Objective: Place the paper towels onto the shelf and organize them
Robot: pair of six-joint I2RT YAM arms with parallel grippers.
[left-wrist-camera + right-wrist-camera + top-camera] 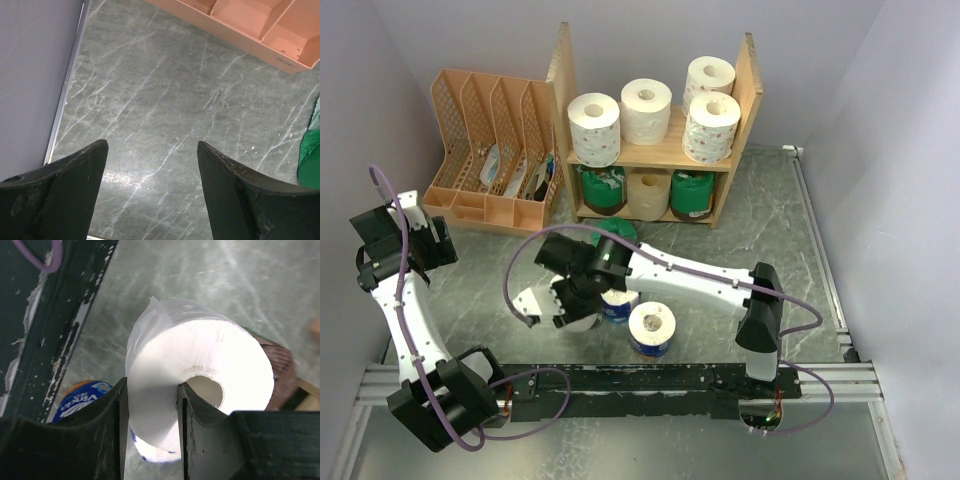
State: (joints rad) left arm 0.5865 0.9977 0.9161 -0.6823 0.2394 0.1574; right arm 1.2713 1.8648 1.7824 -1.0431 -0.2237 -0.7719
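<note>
right end effector [151, 386] clamped on wall of white paper towel roll [200, 350], clear wrap on it, up above bench [150, 75]. blue-wrapped roll [618, 306] just beside it, blue-bottomed roll [652, 328] standing right of that. left end effector [151, 145] wide open over bench, far left. shelf [660, 155] at back: four white rolls [646, 108] on top tier, three wrapped rolls [649, 192] on lower tier. peach organizer [490, 150] touching shelf's left side.
</note>
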